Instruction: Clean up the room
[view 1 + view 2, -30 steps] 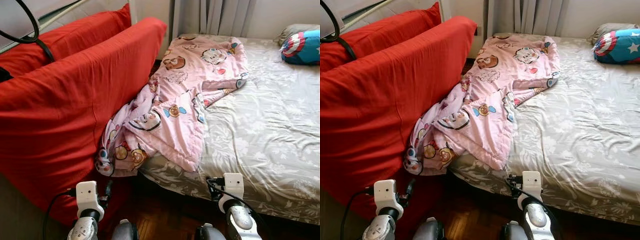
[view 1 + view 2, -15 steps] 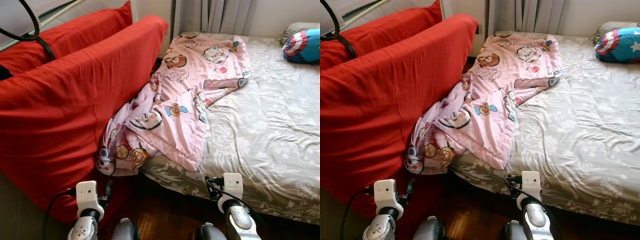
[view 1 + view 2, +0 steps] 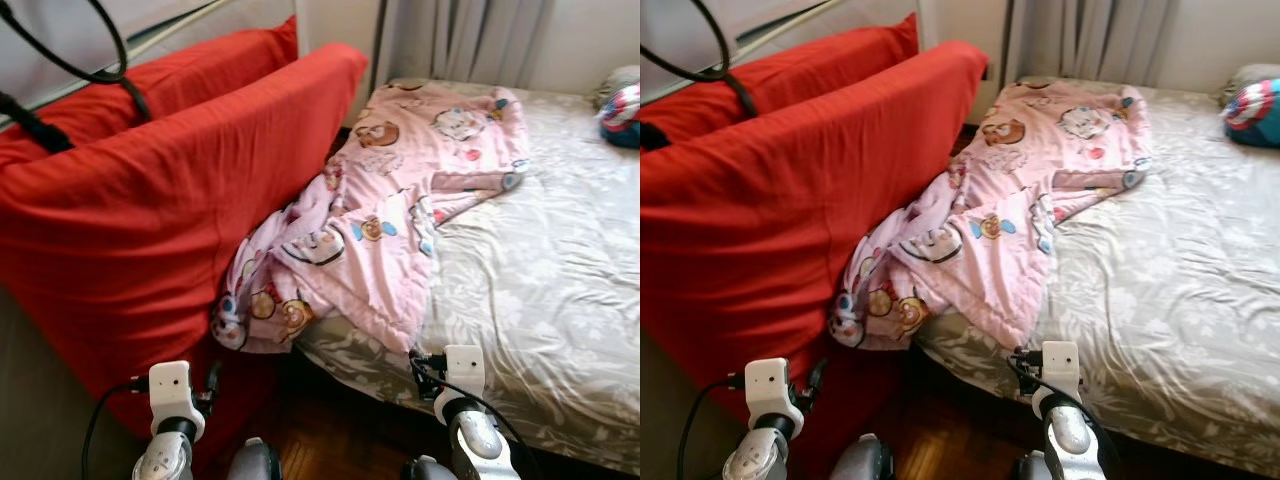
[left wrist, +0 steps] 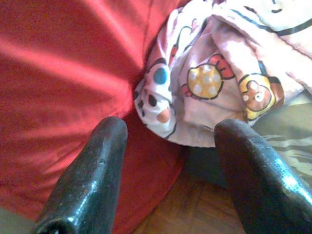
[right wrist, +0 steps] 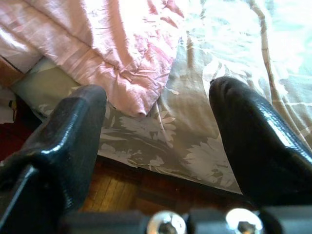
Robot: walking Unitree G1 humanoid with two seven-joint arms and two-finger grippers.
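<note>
A pink cartoon-print blanket (image 3: 390, 210) lies crumpled along the left side of the bed (image 3: 560, 290), and its lower end hangs over the bed's corner against a red cushion (image 3: 160, 220). My left arm (image 3: 170, 400) and right arm (image 3: 462, 375) are held low in front of the bed. In the left wrist view my left gripper (image 4: 170, 131) is open and holds nothing, facing the blanket's hanging end (image 4: 219, 83). My right gripper (image 5: 156, 97) is also open and holds nothing, facing the blanket's edge (image 5: 122, 53) on the grey floral sheet (image 5: 195, 141).
Two big red cushions stand upright to the left of the bed. A black cable (image 3: 90, 70) loops over them. A star-shield pillow (image 3: 1255, 110) lies at the bed's far right. Grey curtains (image 3: 460, 40) hang behind. Wooden floor (image 3: 340, 430) lies below the bed.
The whole picture has shifted to the right, so the camera has turned left. The blanket, the cushions and both arms have kept their places.
</note>
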